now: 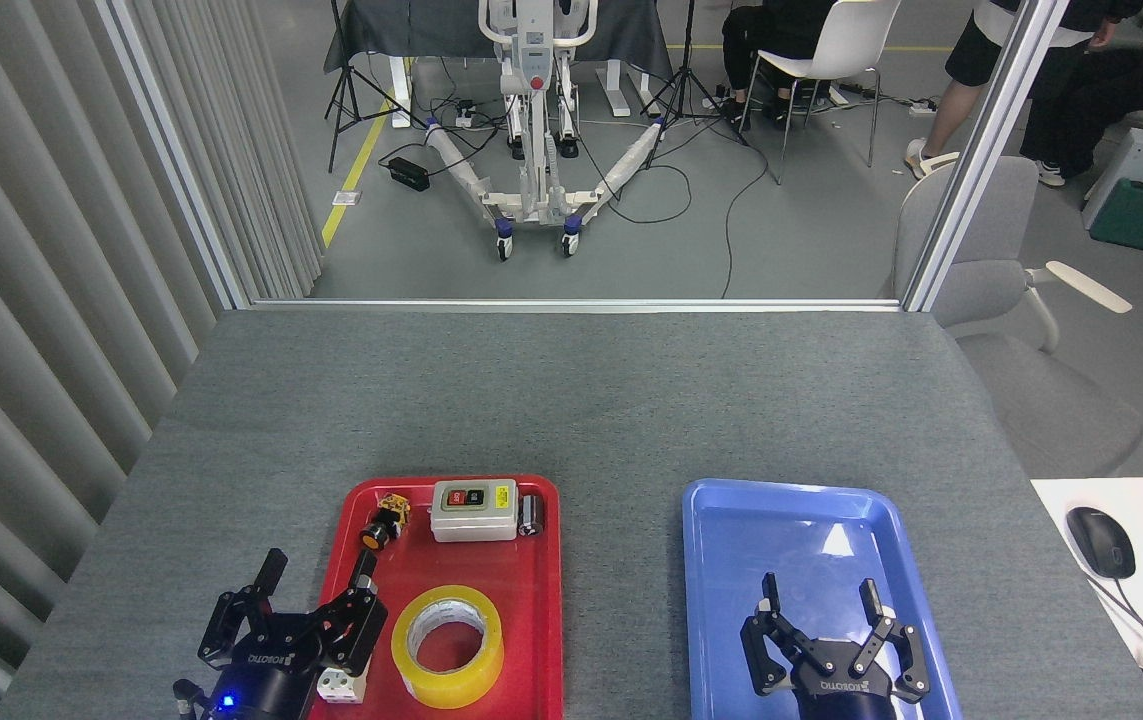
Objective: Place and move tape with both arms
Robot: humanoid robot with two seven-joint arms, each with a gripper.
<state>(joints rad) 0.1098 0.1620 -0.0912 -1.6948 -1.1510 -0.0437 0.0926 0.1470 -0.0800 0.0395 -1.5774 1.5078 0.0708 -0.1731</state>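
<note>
You have a grey worktop [571,400] carrying two trays: a red tray [543,600] on the left, a blue tray [721,520] on the right. Your right gripper [820,610] hovers over the blue tray, jaws spread open and holding nothing. Your left gripper [316,600] sits at the red tray's left edge, jaws open too. The tape [447,646] lies flat in the near part of the red tray, just beside the left gripper. Beyond it sit a grey switch box [474,510] and a small yellow-black part [386,521].
</note>
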